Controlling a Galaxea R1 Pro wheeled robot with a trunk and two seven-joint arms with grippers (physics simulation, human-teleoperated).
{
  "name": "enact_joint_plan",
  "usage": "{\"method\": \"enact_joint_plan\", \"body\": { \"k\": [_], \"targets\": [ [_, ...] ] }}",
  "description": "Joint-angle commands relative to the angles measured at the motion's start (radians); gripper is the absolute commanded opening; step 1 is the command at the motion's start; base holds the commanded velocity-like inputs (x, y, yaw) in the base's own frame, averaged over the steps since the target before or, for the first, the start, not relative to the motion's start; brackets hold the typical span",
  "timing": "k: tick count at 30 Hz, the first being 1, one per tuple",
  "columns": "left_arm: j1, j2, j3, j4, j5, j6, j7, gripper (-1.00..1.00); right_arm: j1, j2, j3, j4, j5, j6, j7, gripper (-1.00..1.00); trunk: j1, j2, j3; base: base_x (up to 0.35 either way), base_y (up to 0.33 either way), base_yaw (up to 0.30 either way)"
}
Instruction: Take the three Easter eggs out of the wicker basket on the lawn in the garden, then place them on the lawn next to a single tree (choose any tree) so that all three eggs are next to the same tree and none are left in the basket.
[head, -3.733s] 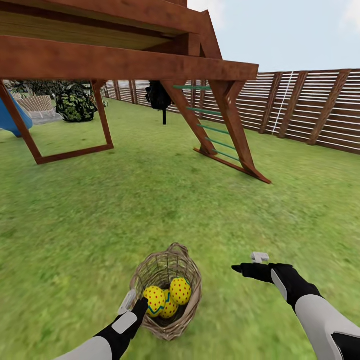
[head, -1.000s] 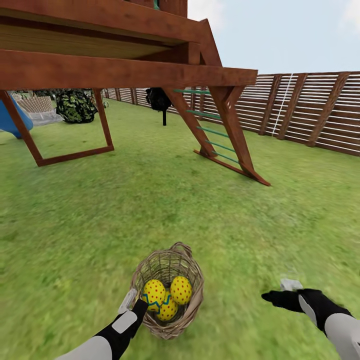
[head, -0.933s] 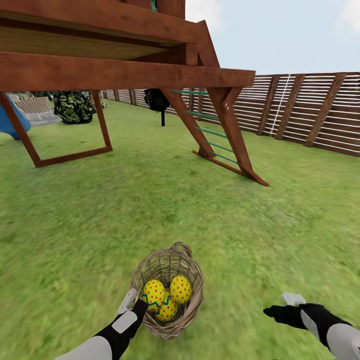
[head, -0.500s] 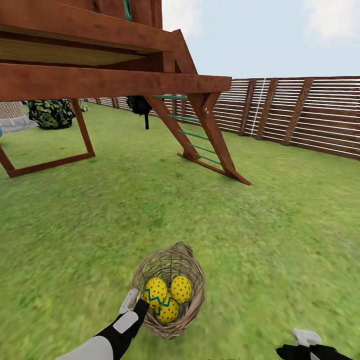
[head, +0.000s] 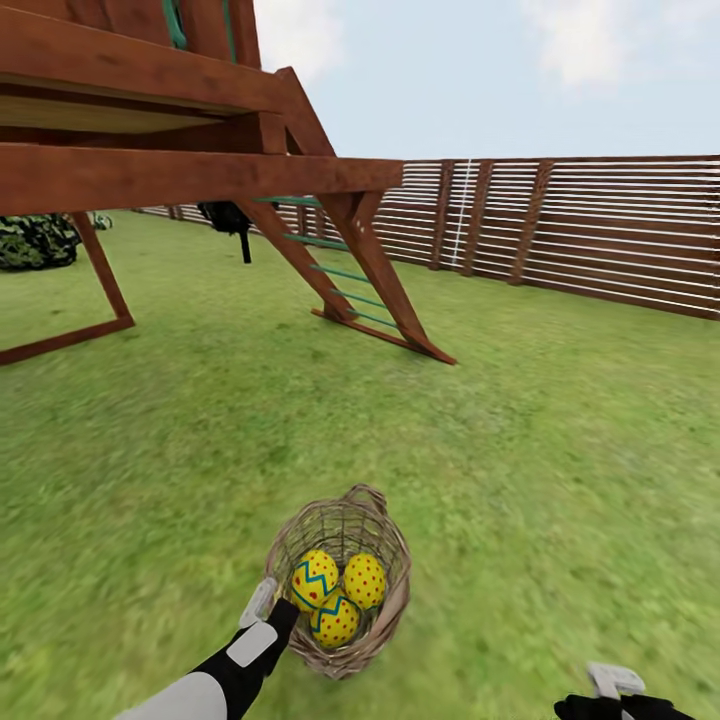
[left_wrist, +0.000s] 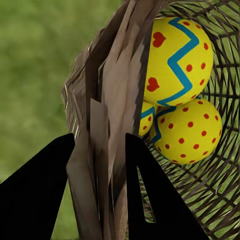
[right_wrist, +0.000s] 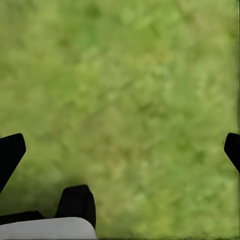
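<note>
Carrying step: the left gripper (left_wrist: 97, 165) pinches the woven grey-brown twig basket's (head: 385, 610) rim at 7 o'clock, three yellow zigzag-banded eggs (head: 338, 592) inside; right gripper (right_wrist: 120, 150) spread empty; next, find a tree.

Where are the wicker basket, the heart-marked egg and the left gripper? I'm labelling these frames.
wicker basket (head: 385, 610): head view, on its right wall.
heart-marked egg (left_wrist: 175, 55): left wrist view, on its blue zigzag.
left gripper (left_wrist: 97, 155): left wrist view, midway between fingertips, at the clamped rim.

Between your left jaws sits rough woven-twig wicker basket (left_wrist: 107, 125); its Easter eggs (left_wrist: 182, 100) look smooth, matt-painted.
</note>
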Motion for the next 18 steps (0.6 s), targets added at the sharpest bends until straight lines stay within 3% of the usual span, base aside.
{"method": "enact_joint_plan", "body": {
  "k": [1,18],
  "targets": [
    [0.000,0.000,0.004,-0.002,0.000,-0.001,0.003,-1.00,-0.001,0.000,-0.008,0.002,0.005,0.002,0.003,1.00,-0.004,0.007,0.002,0.000,0.000,-0.295],
    [0.000,0.001,0.004,-0.003,-0.001,0.001,0.003,-1.00,0.006,0.000,-0.008,0.002,0.005,0.002,0.003,1.00,-0.069,0.126,0.056,0.000,0.000,-0.295]
  ]
}}
